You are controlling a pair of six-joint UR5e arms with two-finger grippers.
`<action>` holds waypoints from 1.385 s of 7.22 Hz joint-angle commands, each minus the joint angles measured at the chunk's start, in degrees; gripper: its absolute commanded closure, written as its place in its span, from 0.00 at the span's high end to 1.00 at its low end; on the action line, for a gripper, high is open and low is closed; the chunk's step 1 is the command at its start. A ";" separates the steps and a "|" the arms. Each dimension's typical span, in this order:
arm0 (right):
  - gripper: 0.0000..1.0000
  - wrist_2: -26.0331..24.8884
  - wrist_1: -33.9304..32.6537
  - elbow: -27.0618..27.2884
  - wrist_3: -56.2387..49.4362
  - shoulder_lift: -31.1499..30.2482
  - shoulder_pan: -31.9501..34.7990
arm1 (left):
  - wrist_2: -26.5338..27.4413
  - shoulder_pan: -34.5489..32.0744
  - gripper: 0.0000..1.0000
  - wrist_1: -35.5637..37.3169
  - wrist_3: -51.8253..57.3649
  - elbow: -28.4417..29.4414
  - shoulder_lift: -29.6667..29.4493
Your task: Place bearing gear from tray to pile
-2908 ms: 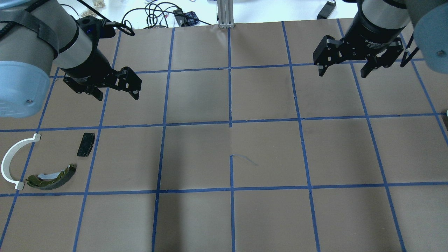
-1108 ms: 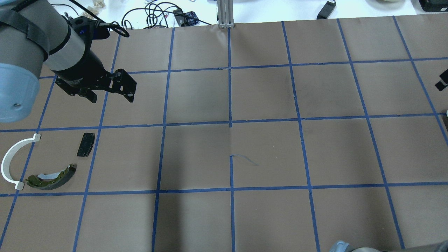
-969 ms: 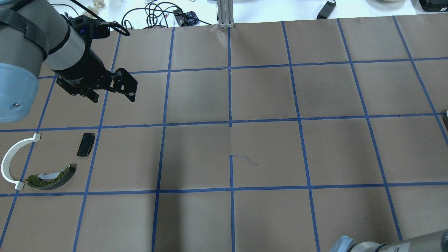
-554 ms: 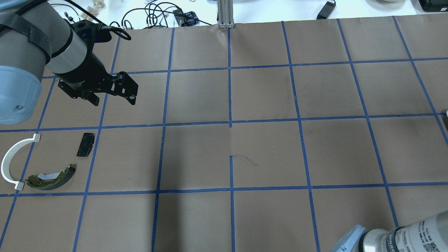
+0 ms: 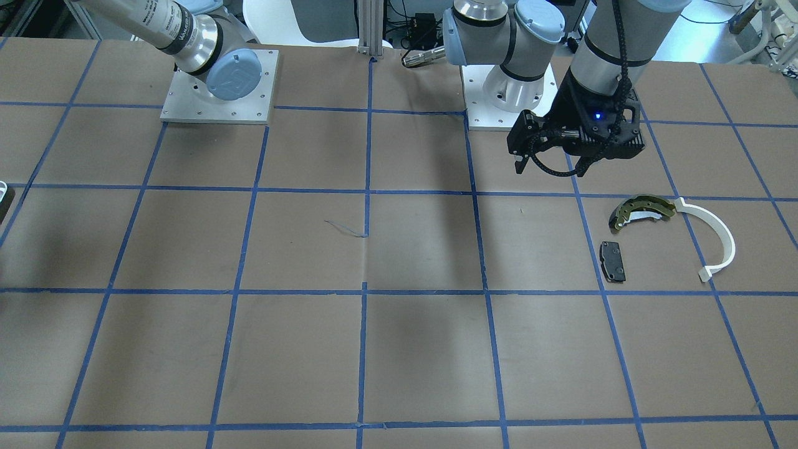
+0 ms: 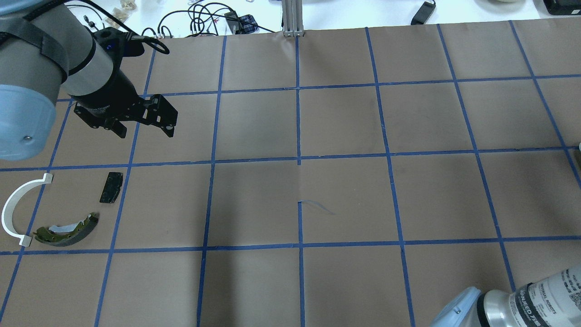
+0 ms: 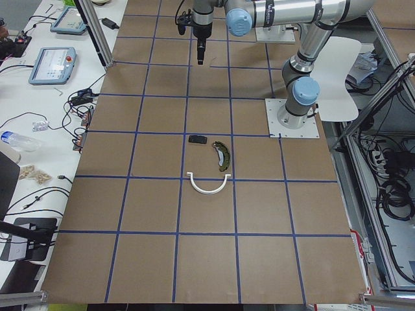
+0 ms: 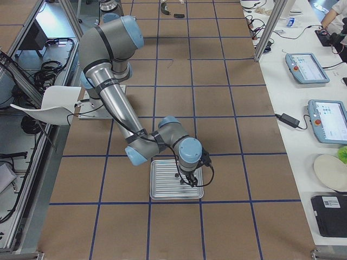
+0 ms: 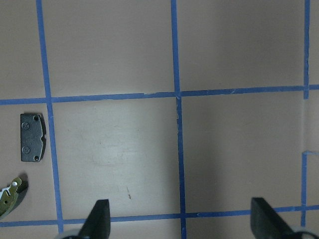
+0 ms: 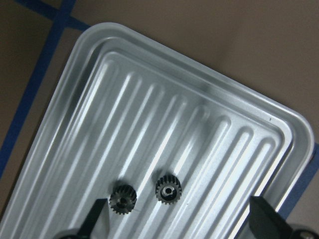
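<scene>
Two small dark bearing gears (image 10: 168, 188) (image 10: 121, 198) lie side by side in a ribbed silver tray (image 10: 209, 89). My right gripper (image 10: 180, 219) is open and empty, just above the tray over the gears. The exterior right view shows it (image 8: 187, 181) over the tray (image 8: 162, 187). The pile lies far off: an olive-gold brake shoe (image 6: 68, 229), a white plastic arc (image 6: 11, 204) and a dark grey pad (image 6: 111, 187). My left gripper (image 6: 145, 133) is open and empty, hovering beside the pile. In its wrist view the pad (image 9: 32, 137) shows left of its open fingers (image 9: 97, 219).
Blue tape squares cover the brown table. Cables (image 6: 204, 18) and an aluminium post (image 6: 292, 18) lie at the table edge. My right arm's elbow (image 6: 522, 304) shows at the overhead view's bottom right. Tablets (image 8: 306, 67) sit on a side table.
My right arm has swung out of the upper right of the overhead view, and its elbow now shows at the bottom right. My left gripper drifted slightly left and stayed open.
</scene>
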 commanded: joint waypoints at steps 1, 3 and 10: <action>0.97 -0.15 -4.16 -0.27 -0.66 2.42 -0.28 | 0.06 -0.03 1.00 0.05 0.05 -0.02 -0.15; 0.90 -0.24 -4.27 0.43 -0.48 2.61 -0.28 | 0.06 -0.03 1.00 0.05 0.05 -0.02 -0.16; 0.57 -0.77 -4.27 2.28 -0.30 2.69 -0.28 | 1.73 -0.03 1.00 -0.04 0.05 -0.10 -0.33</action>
